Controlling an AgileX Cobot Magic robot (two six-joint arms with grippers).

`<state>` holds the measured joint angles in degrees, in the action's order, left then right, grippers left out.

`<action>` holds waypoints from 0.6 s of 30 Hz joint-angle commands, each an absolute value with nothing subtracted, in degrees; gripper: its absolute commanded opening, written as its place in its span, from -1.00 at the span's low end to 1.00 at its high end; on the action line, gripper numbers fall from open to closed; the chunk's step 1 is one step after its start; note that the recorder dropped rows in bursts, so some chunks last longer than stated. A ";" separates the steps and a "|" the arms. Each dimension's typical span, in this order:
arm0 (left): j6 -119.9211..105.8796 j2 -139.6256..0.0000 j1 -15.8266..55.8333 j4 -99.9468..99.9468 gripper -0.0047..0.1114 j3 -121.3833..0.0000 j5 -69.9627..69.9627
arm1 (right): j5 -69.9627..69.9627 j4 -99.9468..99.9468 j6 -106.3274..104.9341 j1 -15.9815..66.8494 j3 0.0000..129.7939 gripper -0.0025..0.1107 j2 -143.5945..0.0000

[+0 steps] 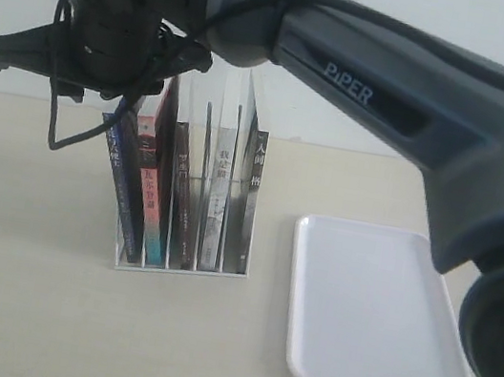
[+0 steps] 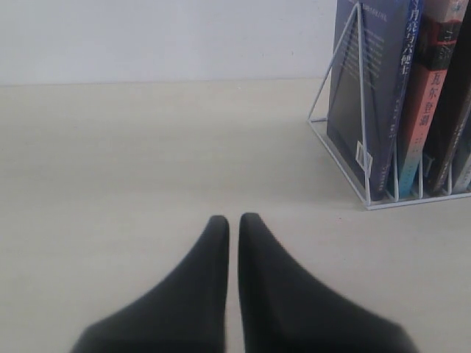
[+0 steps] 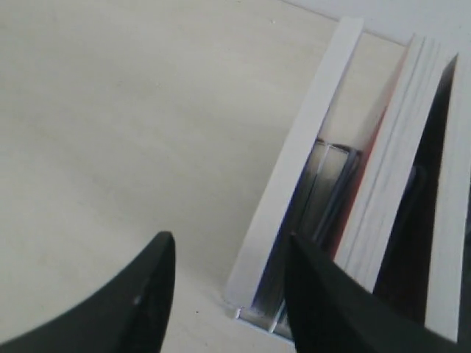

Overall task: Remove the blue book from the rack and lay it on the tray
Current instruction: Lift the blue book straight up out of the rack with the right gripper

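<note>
Early stage: blue book (image 1: 123, 188) sits in rack (image 1: 178, 271), nothing on tray (image 1: 376, 316) yet. Right gripper (image 3: 229, 250) is spread above the book's top w/o a grasp; left gripper (image 2: 233, 224) is clenched, idle. Grab, lift, lay-down all left.

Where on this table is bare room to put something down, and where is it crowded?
The tray is wholly bare. Bare table lies left of the rack in the exterior view, in front of it, and in the strip between rack and tray. Crowded: inside the rack, where the blue book and other books stand close, the open right pincer above them.
</note>
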<state>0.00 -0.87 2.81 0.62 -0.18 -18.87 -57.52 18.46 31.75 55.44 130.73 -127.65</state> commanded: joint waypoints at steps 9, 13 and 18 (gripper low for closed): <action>-0.36 -0.43 2.63 0.58 -0.85 0.00 -18.05 | -55.41 17.16 33.99 53.68 131.01 -0.17 -127.49; -0.36 -0.43 2.63 0.58 -0.85 0.00 -18.05 | -55.06 16.78 34.11 53.68 131.01 -0.17 -128.57; -0.36 -0.43 2.63 0.58 -0.85 0.00 -18.05 | -56.97 17.22 34.13 53.68 131.01 -0.17 -131.40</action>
<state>0.00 -0.87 2.81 0.62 -0.18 -18.87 -55.79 16.86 33.96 53.97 130.73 -130.90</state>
